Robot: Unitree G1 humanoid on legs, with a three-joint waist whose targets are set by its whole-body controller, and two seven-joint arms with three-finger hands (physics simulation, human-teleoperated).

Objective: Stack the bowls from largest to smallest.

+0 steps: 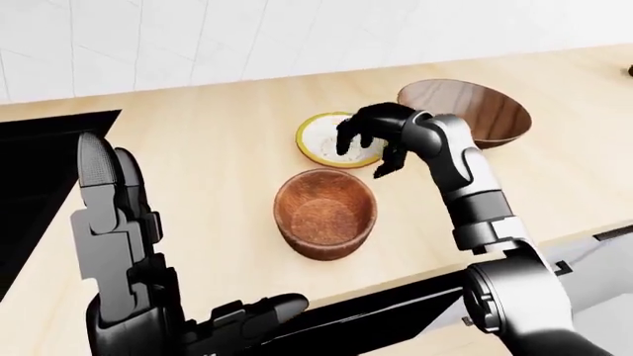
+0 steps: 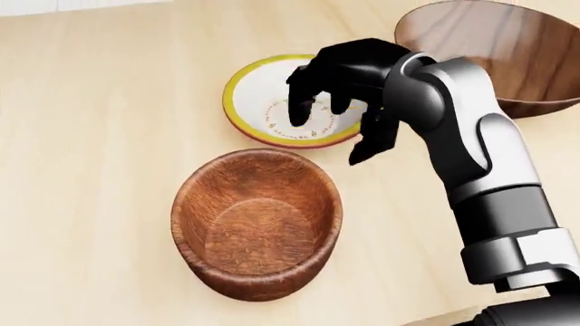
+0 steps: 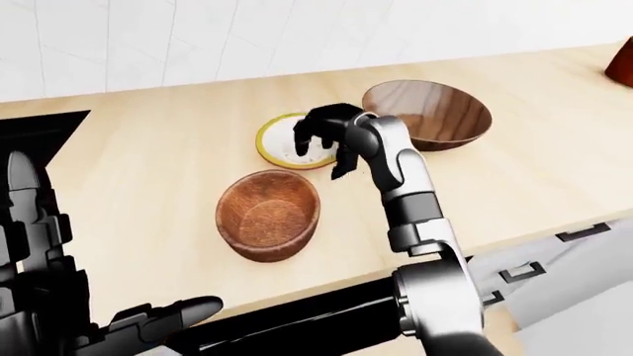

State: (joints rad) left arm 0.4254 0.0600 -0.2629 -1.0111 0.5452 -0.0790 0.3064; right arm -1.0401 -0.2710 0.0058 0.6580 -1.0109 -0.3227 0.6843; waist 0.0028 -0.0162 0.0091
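In the left-eye view, three bowls sat on a light wooden counter (image 1: 198, 141). The large dark wooden bowl (image 1: 465, 113) lay toward the counter's far right. The mid-sized yellow-rimmed white bowl (image 1: 332, 141) lay just left of it. The smallest, reddish wooden bowl (image 1: 324, 213) sat nearer the counter's near edge. The right hand (image 1: 371, 133) hung over the yellow-rimmed bowl. The left hand (image 1: 124, 245) stood raised at the lower left, fingers straight and held together, holding nothing, beside a black inset at the counter's left edge.

In the head view, the right hand (image 2: 340, 78) had its fingers spread and curled downward. Two fingertips (image 2: 297, 115) dipped over the white bowl's inside, and a third finger pointed down outside its right rim. It appeared to straddle the rim without closing on it; contact could not be told. Since the order asks for largest lowest, the yellow-rimmed white bowl probably belongs in the large bowl (image 2: 508, 54) first. If the yellow-rimmed bowl (image 2: 249, 102) is taken now, the grip should pinch the rim squarely, because a shallow bowl may tip.

In the right-eye view, bare counter (image 3: 148, 148) lay open to the left of the bowls. The near edge ran just below the reddish bowl (image 3: 267, 215), leaving little slack there.
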